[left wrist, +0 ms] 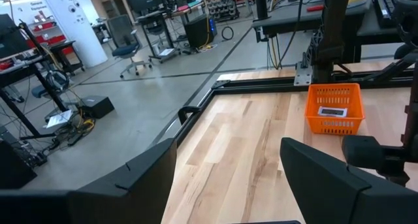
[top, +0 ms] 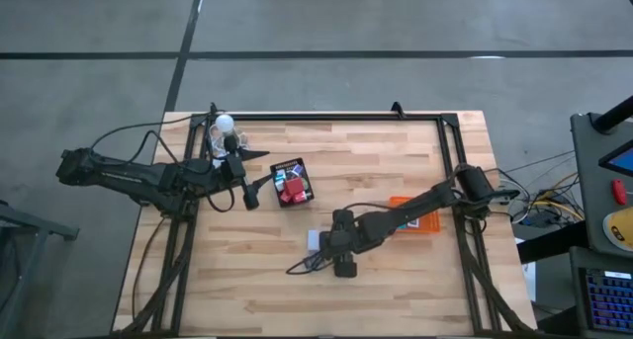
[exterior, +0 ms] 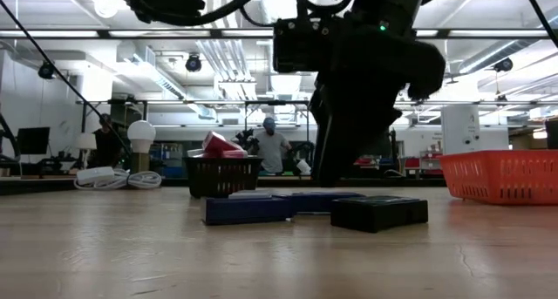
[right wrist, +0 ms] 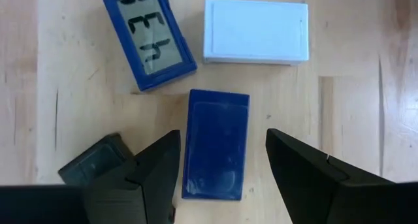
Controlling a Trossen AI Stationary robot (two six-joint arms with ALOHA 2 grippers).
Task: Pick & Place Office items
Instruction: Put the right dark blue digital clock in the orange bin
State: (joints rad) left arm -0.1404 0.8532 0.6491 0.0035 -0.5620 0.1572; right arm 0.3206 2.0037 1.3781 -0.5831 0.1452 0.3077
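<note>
Our right end effector [right wrist: 221, 168] hangs over the middle of the counter [top: 396, 280] with its fingers spread, one on each long side of a flat dark blue rectangle [right wrist: 215, 144] that lies on the wood; the fingers do not touch it yet. The piece's long axis runs straight out from the wrist, so the fingers stand across its short width, which is the grip we want.

To do this step well, we judge that we should come straight down, keep the piece centred between the fingers, and press them together only once they are low enough on its thin edges. A black block [right wrist: 98, 162] sits just beside one finger [right wrist: 160, 162] and could be nudged.

Just beyond lie a blue clock with a grey display [right wrist: 147, 34], tilted off the rectangle's axis, and a white box [right wrist: 256, 31] lying crosswise. The orange basket [top: 415, 223] is near the right arm.

Our left end effector [top: 249, 196] waits with fingers apart beside the black mesh tray [top: 292, 181], which holds red pieces.
</note>
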